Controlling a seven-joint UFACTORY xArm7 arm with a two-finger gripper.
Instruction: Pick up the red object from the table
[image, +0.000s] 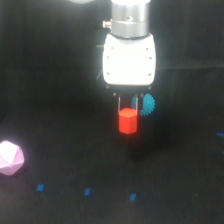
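Observation:
The red object (128, 121) is a small bright red hexagonal block, held between the thin fingers of my gripper (128, 109) under the white gripper body. The block hangs clear above the black table (60, 125), with a faint dark shadow below it. The gripper is shut on the block's upper part. The fingers are grey and partly hard to see against the black background.
A spiky blue ball (148, 104) sits just to the exterior view's right of the gripper fingers, partly hidden behind them. A pink faceted polyhedron (10, 158) lies at the far left. Small blue marks (87, 191) dot the table's near side.

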